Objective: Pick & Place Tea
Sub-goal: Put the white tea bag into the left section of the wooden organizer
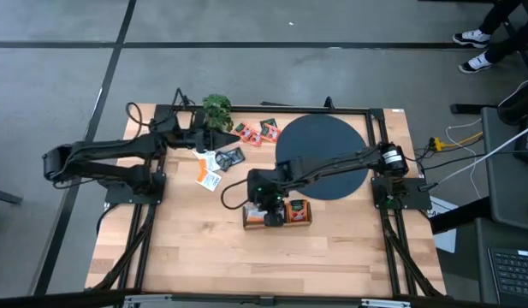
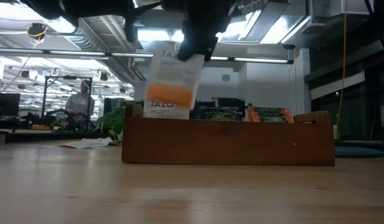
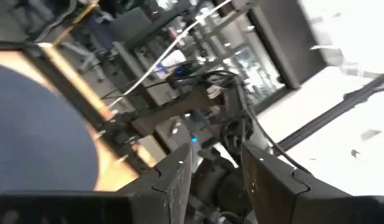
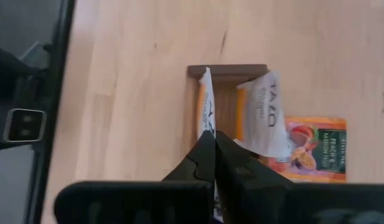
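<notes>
My right gripper (image 1: pixel 265 195) hovers over the left end of a wooden box (image 1: pixel 277 215) near the table's middle, shut on a white-and-orange tea packet (image 2: pixel 171 87). The box (image 2: pixel 229 142) holds more packets: a white-and-orange one (image 4: pixel 261 118), an orange one (image 4: pixel 311 147) and dark teal ones (image 2: pixel 220 113). Loose tea packets lie flat on the table: orange-red ones (image 1: pixel 256 132), dark ones (image 1: pixel 229 157) and white-and-orange ones. My left gripper (image 1: pixel 214 139) waits open above these, beside the plant, holding nothing; its fingers (image 3: pixel 179 180) show a gap in the left wrist view. My right gripper pinches the white-and-orange packet by its upper edge (image 4: pixel 208 127) between both fingers, coming from above and pointing down. The packet hangs below the fingers, tilted a little, with its lower edge (image 2: pixel 162 116) at the height of the box's rim. Whether it touches the box I cannot tell.
A large black disc (image 1: pixel 323 156) lies on the far right part of the table, under the right arm. A small green plant (image 1: pixel 217 108) stands near the far edge by the left gripper. Bare wood lies along the near side (image 1: pixel 272 261).
</notes>
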{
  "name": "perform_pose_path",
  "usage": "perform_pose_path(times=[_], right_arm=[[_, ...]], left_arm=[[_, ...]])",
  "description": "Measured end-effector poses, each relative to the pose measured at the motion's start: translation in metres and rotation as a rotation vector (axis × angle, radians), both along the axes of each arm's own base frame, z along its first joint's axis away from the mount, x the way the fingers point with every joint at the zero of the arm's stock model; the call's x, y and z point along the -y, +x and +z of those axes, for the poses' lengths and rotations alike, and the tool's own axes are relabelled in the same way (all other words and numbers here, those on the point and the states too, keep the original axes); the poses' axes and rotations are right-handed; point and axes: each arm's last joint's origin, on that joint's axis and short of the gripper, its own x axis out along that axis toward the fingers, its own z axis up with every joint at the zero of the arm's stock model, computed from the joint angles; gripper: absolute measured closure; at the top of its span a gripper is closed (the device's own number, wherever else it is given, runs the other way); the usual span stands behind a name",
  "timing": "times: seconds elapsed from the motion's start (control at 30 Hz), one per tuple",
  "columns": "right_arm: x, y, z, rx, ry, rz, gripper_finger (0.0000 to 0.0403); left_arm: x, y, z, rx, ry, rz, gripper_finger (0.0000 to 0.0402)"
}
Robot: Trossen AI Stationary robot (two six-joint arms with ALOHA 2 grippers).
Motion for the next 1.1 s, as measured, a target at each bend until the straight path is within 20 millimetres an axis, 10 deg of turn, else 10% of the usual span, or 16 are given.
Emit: perform_pose_path(times=[1.1], right_arm=[[0.002,0.013,-0.034,-0.028,-0.147,0.050,0.0400]], left_arm=[[0.003,-0.022,-0.006,-0.170,-0.036,0.118,0.0265]])
